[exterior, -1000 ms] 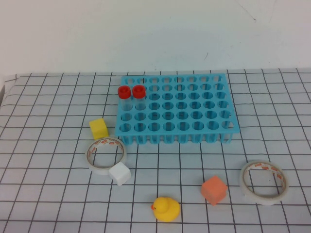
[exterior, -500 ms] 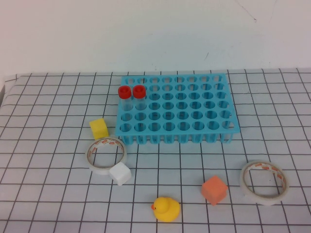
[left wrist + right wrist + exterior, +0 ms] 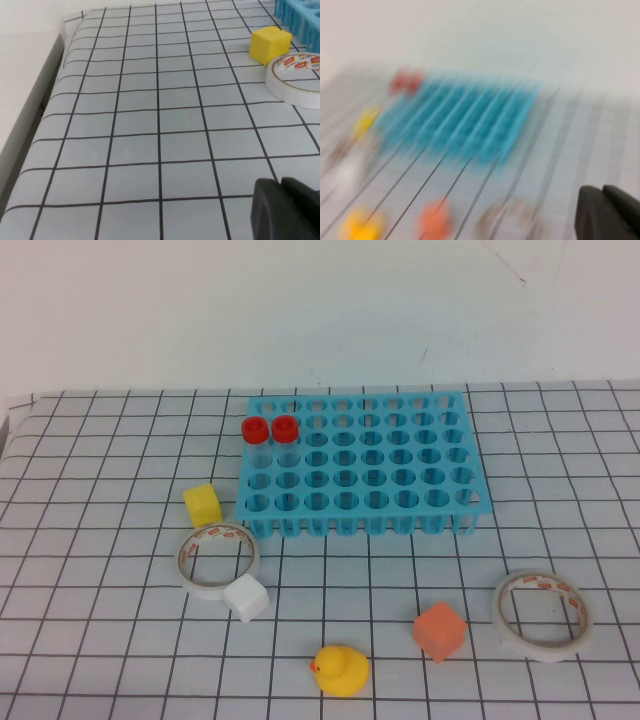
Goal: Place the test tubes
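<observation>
Starting nearest the robot, neither arm shows from the high camera. The left gripper (image 3: 281,200) sits low over the gridded table (image 3: 100,540) with its dark fingers pressed together on nothing; only their tips show at the frame edge. The right gripper (image 3: 603,205) is likewise closed and empty, raised on the robot's side of the rack.

A yellow duck (image 3: 341,671) is closest on the table, then an orange cube (image 3: 439,631) and a white cube (image 3: 246,597). The white cube touches the left tape roll (image 3: 186,562). The right tape roll (image 3: 503,615) lies well apart. Both rolls carry red printing on the inner core, too small to read. A yellow cube (image 3: 203,504) sits just beyond the left roll.

Farther back stands the blue rack (image 3: 400,523). Two red-capped test tubes (image 3: 256,430) stand upright side by side in its far left corner, and their clear bodies are hard to see against the holes.
</observation>
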Robot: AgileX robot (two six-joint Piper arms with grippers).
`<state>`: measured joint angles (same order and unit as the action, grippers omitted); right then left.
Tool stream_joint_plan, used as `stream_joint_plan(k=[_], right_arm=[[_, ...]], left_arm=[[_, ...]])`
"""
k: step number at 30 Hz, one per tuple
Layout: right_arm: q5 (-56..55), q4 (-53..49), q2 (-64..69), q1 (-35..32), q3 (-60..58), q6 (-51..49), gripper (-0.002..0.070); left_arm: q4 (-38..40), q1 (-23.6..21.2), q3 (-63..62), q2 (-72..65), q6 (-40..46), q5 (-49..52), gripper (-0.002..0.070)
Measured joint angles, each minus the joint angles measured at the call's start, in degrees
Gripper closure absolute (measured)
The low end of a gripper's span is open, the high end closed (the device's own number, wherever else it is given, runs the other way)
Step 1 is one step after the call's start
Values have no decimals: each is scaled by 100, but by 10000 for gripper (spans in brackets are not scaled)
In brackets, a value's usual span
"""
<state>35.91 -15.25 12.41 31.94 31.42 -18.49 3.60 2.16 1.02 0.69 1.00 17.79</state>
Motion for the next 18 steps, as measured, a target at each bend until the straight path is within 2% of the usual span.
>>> stream_joint_plan(k=[7,8,10,18], right_arm=[[-2013,200,-183,-2424,-480,99,678],[-2228,244,-237,-2936,-536,91,678],[-2295,262,-252,-3194,-546,76,678],[-2689,262,-261,-3264,-546,87,678]], left_arm=[[0,0,0,0,-10,0,677],[0,0,0,0,-10,0,677],[0,0,0,0,-10,0,677],[0,0,0,0,-10,0,677]])
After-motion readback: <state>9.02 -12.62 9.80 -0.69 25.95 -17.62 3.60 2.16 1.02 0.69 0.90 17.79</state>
